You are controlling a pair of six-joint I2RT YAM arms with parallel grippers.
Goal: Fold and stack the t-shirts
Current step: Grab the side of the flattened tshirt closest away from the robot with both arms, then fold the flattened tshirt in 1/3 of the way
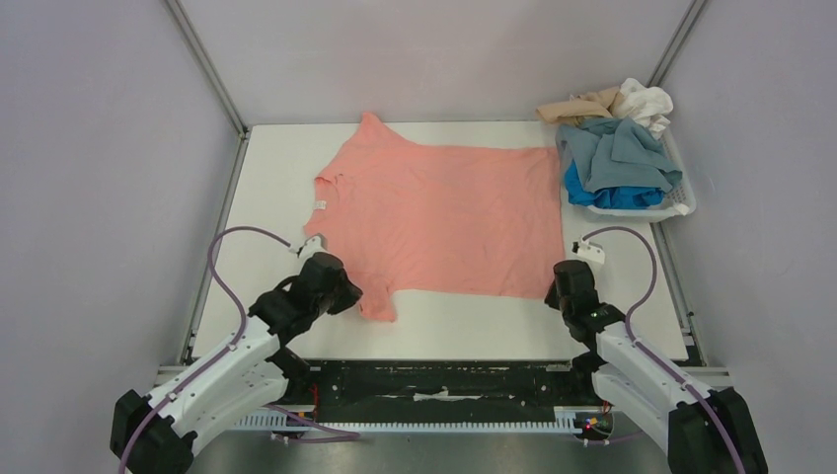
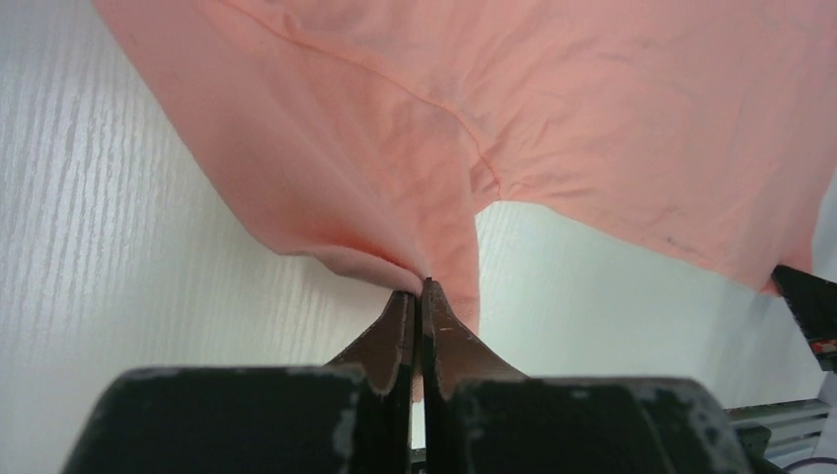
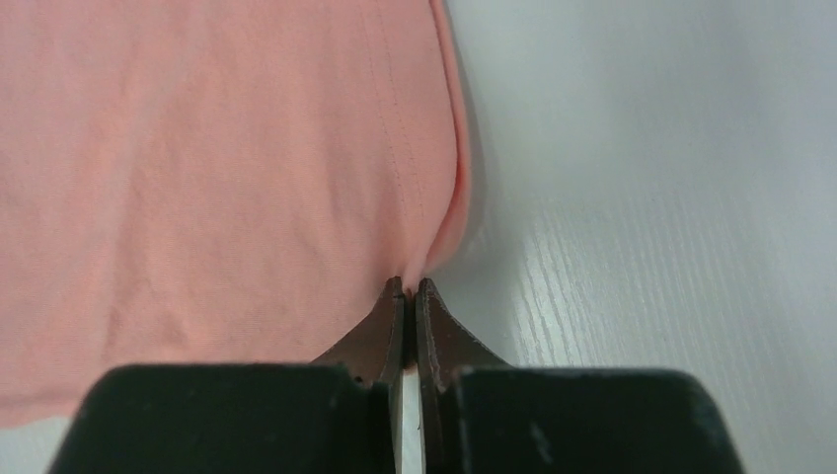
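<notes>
top view, salmon-pink t-shirt [image 1: 444, 212]: spread flat at the centre of the table [image 1: 474, 326], neck toward 9 o'clock, hem toward 3 o'clock, 1 layer, no fold visible.
top view, neck label [image 1: 320, 204]: small, white, at the collar on the 9 o'clock edge.
top view, left gripper [image 1: 347, 294]: at 7 o'clock of the shirt, on the near sleeve.
top view, right gripper [image 1: 563, 281]: at 5 o'clock of the shirt, on the near hem corner.
top view, basket [image 1: 686, 202]: white plastic, at 2 o'clock of the table, just beside the hem.
top view, basket load: grey-blue shirt [image 1: 617, 153] on top of bright blue shirt [image 1: 617, 197]; beige shirt [image 1: 577, 107] and white shirt [image 1: 646, 104] bunched at its 12 o'clock rim; all crumpled.
left wrist view, grip state: jaws pressed together, pinching the sleeve edge; cloth gathers into a pucker at the tips and fans out toward 12 o'clock.
left wrist view, surface: bare table at 9 o'clock and 3 o'clock of the pinch.
right wrist view, grip state: jaws pressed together, pinching the hemmed corner; shirt body runs from 9 to 12 o'clock, bare table at 3 o'clock.
progress, done: 1 shirt laid out and held at 2 near-edge points.
progress, left: judged early; this shirt has no fold yet, no stack exists, at least 4 shirts wait in the basket.
step in hand: likely the first fold, near edge carried toward 12 o'clock.
</notes>
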